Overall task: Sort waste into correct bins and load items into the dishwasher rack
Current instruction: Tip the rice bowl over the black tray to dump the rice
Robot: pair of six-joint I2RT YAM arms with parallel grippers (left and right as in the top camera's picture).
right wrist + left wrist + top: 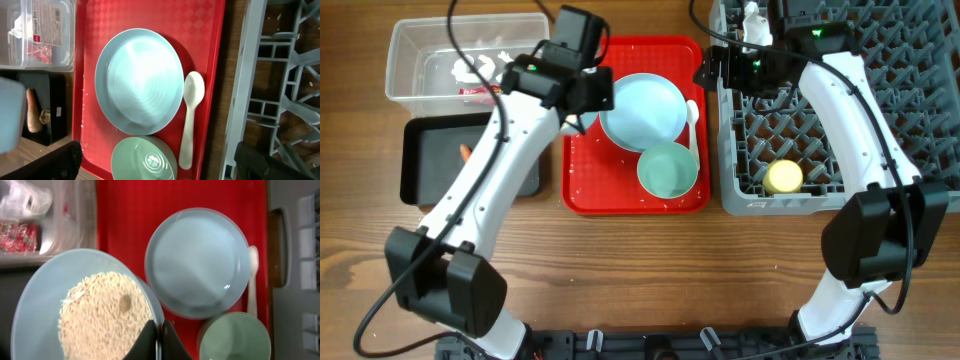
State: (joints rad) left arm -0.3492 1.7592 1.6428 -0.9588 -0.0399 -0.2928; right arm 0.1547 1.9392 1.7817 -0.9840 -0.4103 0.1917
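Looking like the food-waste step: left pincer is clenched on the rim of the rice bowl over the left edge of the red tray, so next it'd swing left over the black bin and tip, right pincer hanging released near the rack.

A red plastic tray lies mid-table. On it, a round pale blue plate sits toward the far edge. A round green bowl is just before it and a white plastic spoon lies at its right. A blue plate of rice overhangs the tray's left edge. To the right stands a grey plastic dishwasher rack, with a yellow cup in its near-left part. To the left, a clear plastic bin lies behind a black rectangular bin.
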